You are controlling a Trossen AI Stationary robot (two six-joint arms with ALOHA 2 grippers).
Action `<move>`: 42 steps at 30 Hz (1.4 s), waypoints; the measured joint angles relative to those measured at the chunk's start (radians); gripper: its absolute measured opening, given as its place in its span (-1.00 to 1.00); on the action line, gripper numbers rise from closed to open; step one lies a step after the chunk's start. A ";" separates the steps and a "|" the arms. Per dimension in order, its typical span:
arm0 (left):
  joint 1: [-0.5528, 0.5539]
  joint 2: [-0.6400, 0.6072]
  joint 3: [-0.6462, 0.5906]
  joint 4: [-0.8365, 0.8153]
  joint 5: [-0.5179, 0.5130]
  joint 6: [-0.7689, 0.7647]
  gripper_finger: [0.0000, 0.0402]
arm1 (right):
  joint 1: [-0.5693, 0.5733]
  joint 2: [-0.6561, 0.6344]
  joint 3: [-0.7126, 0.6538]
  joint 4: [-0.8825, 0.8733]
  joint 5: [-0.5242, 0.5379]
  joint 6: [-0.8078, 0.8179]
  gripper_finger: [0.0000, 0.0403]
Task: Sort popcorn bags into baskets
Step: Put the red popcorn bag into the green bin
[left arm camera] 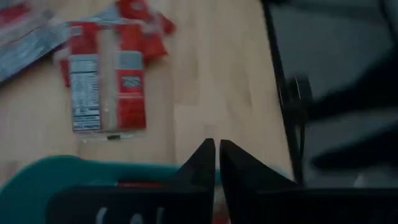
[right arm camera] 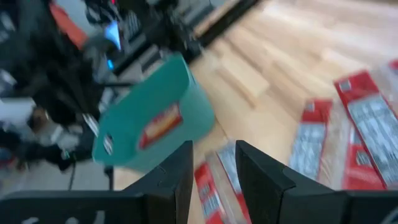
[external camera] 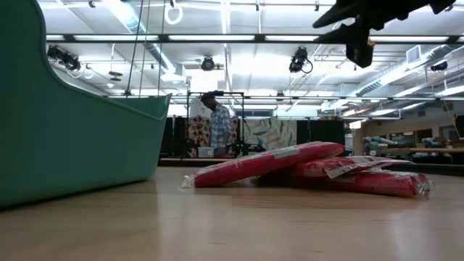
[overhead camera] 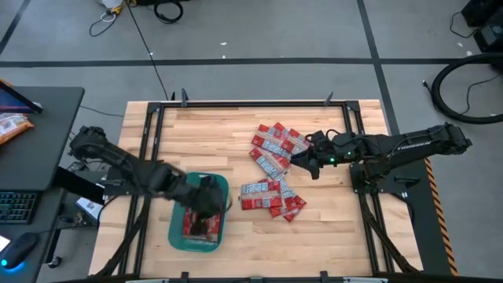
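from above, the left end effector hangs over the teal basket, red packets inside partly hidden. the right end effector hovers between two popcorn bag clusters. left wrist: fingers nearly closed, empty. right wrist: fingers parted, empty.

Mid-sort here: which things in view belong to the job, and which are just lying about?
Job:
- popcorn bags loose on the table
- teal basket, packets already inside
- left end effector over the basket
- right end effector above the bags

Lying about:
- keyboard
- floor cables
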 joint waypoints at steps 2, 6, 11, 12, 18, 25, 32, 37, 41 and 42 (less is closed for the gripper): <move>0.046 0.016 0.000 0.044 0.007 -0.071 -0.91 | -0.002 0.000 0.000 -0.050 -0.030 -0.012 -0.38; 0.120 0.063 0.000 0.148 0.008 -0.148 -0.94 | -0.015 0.000 0.000 -0.176 -0.054 -0.034 -0.38; 0.189 0.122 0.000 0.291 0.016 -0.272 -0.92 | -0.044 0.000 0.000 -0.303 -0.104 -0.116 -0.38; 0.198 0.134 0.000 0.318 0.021 -0.273 -0.91 | -0.048 0.000 0.000 -0.316 -0.115 -0.135 -0.38; 0.207 0.257 0.075 0.313 0.006 -0.281 -0.69 | -0.058 0.000 0.000 -0.392 -0.123 -0.213 -0.38; 0.187 0.434 0.250 0.183 -0.037 -0.138 -0.29 | -0.100 0.000 0.000 -0.433 -0.123 -0.246 -0.38; 0.132 0.534 0.285 0.156 -0.205 0.023 -0.02 | -0.123 0.000 0.000 -0.431 -0.123 -0.247 -0.38; 0.092 0.592 0.285 0.172 -0.306 0.097 0.11 | -0.123 0.000 0.000 -0.422 -0.123 -0.239 -0.38; 0.074 0.641 0.285 0.199 -0.337 0.135 0.18 | -0.123 0.000 0.000 -0.406 -0.108 -0.226 -0.38; 0.071 0.654 0.285 0.209 -0.339 0.136 0.19 | -0.123 0.000 0.000 -0.403 -0.108 -0.225 -0.38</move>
